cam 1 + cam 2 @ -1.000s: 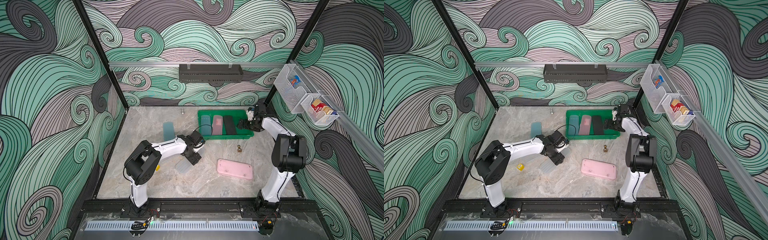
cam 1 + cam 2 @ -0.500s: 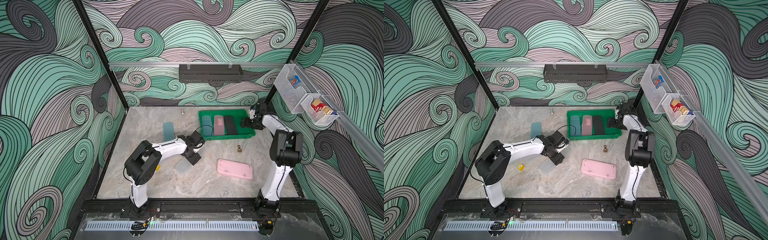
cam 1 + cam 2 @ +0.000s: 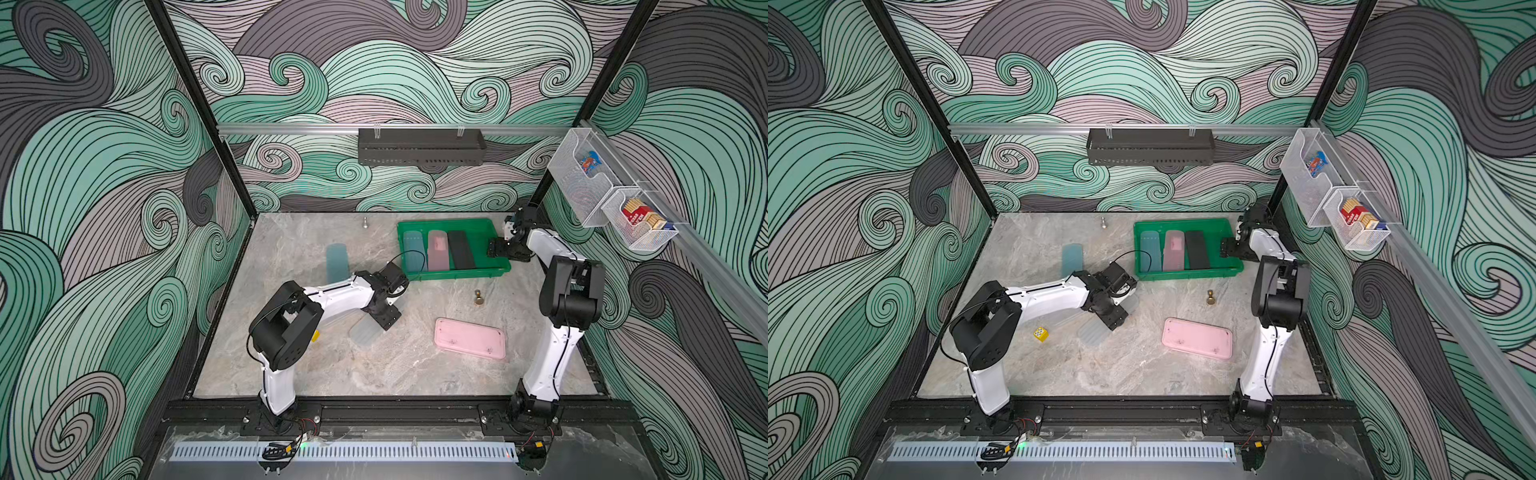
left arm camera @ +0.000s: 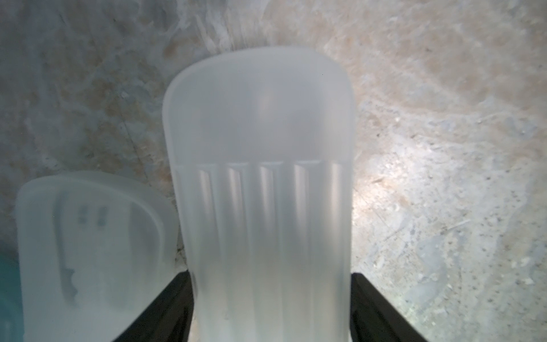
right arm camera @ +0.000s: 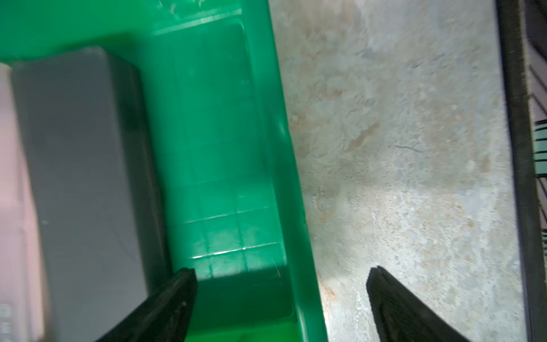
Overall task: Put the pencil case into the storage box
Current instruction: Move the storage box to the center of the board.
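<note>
**A:** Where's the clear case (image 3: 365,331)?

**B:** In the left claw (image 3: 382,322), pinched near its middle across its narrow width. The wrist view shows the jaws closed on both its sides. It's low over the table; whether it touches, I can't tell.

**A:** Which way does it point?

**B:** Its long axis runs through the claw, one end toward the box and the other away from it. The box lies near, to the back right of that claw. I'd judge the arm must swing the case round before lowering it.

**A:** Is there room in the box?

**B:** A blue case (image 3: 414,251), a pink case (image 3: 437,250) and a black case (image 3: 461,249) lie abreast, long axes across the box. The bare strip is past the black one, right at the right claw (image 5: 281,275).

**A:** And that claw?

**B:** Its jaws stand apart, astride the box's end wall. One finger is inside and one outside over the table, gripping nothing.

**A:** Any writing?

**B:** None readable. A second clear piece (image 4: 88,251) beside the left claw has moulded marks, but they're blurred. The packets (image 3: 640,216) in the bins (image 3: 573,187) are too small.
</note>
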`<control>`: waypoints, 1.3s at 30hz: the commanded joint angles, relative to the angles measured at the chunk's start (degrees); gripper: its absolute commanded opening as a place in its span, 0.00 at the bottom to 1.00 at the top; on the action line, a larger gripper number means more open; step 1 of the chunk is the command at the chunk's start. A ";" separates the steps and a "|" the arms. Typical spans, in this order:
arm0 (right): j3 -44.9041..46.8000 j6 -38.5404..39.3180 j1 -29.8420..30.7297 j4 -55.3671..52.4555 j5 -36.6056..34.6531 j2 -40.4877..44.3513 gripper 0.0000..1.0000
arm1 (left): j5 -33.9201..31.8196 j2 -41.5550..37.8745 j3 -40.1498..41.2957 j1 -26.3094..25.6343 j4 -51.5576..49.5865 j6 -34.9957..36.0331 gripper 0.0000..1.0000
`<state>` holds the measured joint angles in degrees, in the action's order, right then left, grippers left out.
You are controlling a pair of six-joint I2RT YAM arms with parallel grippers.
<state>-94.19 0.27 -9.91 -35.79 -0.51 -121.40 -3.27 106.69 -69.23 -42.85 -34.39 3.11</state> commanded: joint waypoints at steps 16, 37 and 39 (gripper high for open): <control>2.21 1.66 8.90 -0.77 3.15 0.54 0.85 | -1.21 -0.99 4.99 0.46 -4.75 -2.35 0.64; 4.01 4.12 14.57 -1.16 0.60 5.48 0.86 | 3.29 1.51 1.05 -0.34 -8.63 -7.59 0.50; 4.42 4.21 14.57 -1.04 0.60 5.99 0.87 | 3.08 2.09 0.60 -0.73 -9.10 -9.32 0.50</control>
<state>-90.63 3.90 4.75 -36.49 0.30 -118.04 -3.77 105.51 -68.71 -42.92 -38.24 -2.28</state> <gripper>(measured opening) 0.865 0.774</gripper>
